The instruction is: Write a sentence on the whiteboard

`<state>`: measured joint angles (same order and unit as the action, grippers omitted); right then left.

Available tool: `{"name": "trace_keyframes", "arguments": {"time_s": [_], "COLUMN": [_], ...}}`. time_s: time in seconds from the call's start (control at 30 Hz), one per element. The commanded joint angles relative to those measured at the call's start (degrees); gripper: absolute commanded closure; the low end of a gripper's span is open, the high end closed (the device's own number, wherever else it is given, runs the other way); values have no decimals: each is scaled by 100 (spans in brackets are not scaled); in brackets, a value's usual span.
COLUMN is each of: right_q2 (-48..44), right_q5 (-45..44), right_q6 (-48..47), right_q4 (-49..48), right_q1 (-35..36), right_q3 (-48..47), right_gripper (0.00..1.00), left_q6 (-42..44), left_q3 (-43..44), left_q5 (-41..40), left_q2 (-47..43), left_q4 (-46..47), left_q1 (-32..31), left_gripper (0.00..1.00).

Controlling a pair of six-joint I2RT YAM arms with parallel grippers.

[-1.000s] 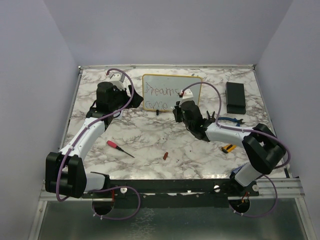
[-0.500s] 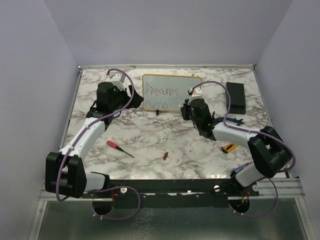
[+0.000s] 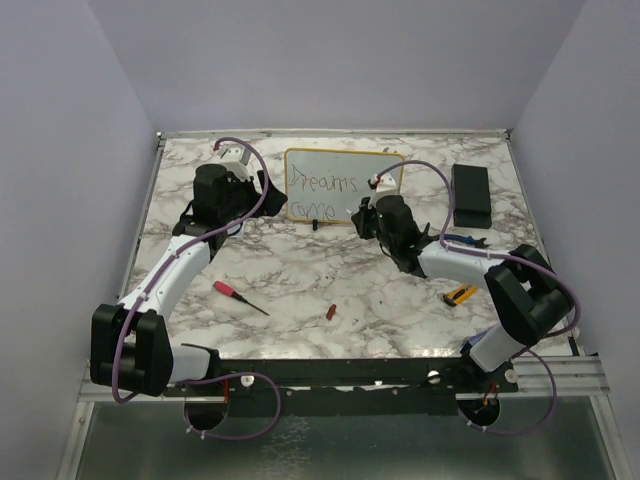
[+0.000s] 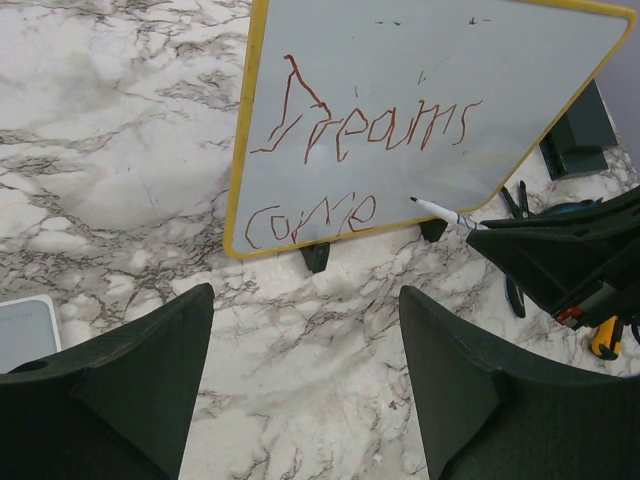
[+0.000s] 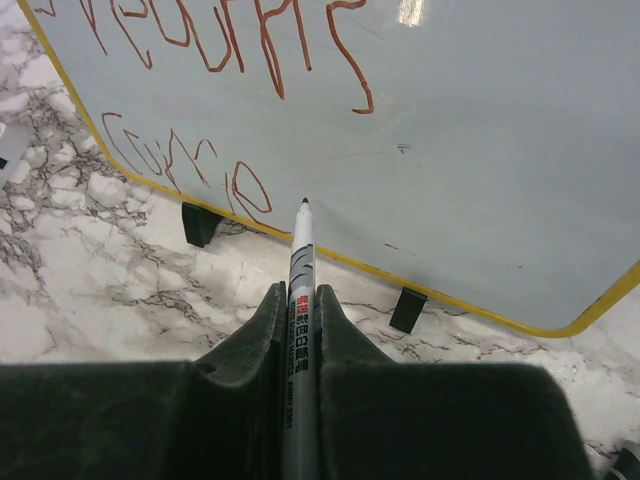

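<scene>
The whiteboard [image 3: 375,170] with its yellow frame stands at the back of the table. It also shows in the left wrist view [image 4: 420,50] and the right wrist view [image 5: 480,150]. The sentence [image 3: 322,184] reads "Dreams" with "come" beneath, in thin red-brown letters [image 4: 380,130] [image 5: 270,50]. My right gripper [image 3: 372,212] [image 5: 300,295] is shut on a white marker [image 5: 301,255]. The marker's tip is at the board's lower part, just right of "come"; I cannot tell if it touches. The marker also shows in the left wrist view [image 4: 440,212]. My left gripper [image 3: 245,190] [image 4: 305,300] is open and empty, left of the board.
A black box [image 3: 471,195] lies at the back right. A red-handled screwdriver [image 3: 232,292] and a small red cap [image 3: 331,311] lie in front. A yellow-black tool [image 3: 458,295] and a blue-handled tool [image 3: 462,240] lie beside the right arm. A grey pad [image 4: 25,330] lies by the left gripper.
My right gripper with the marker moved a little right along the board's lower edge, then came back left to the spot after "come". The left arm has not moved.
</scene>
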<state>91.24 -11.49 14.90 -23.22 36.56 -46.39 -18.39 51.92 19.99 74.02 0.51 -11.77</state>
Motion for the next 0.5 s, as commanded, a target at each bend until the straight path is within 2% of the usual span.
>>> {"name": "trace_keyframes", "arguments": {"time_s": [0.0, 0.47], "right_q2": [300, 316], "right_q5": [143, -881], "right_q6": [-71, 155], "right_q4": [-142, 60], "right_q1": [-7, -11], "right_q3": [-228, -133], "right_gripper": [99, 100], "left_q6": [37, 37], "left_q3": [-46, -42], "left_q5": [-40, -33], "left_q2": [7, -12], "left_q4": [37, 37], "left_q1": [-32, -32], "left_gripper": [24, 24]}}
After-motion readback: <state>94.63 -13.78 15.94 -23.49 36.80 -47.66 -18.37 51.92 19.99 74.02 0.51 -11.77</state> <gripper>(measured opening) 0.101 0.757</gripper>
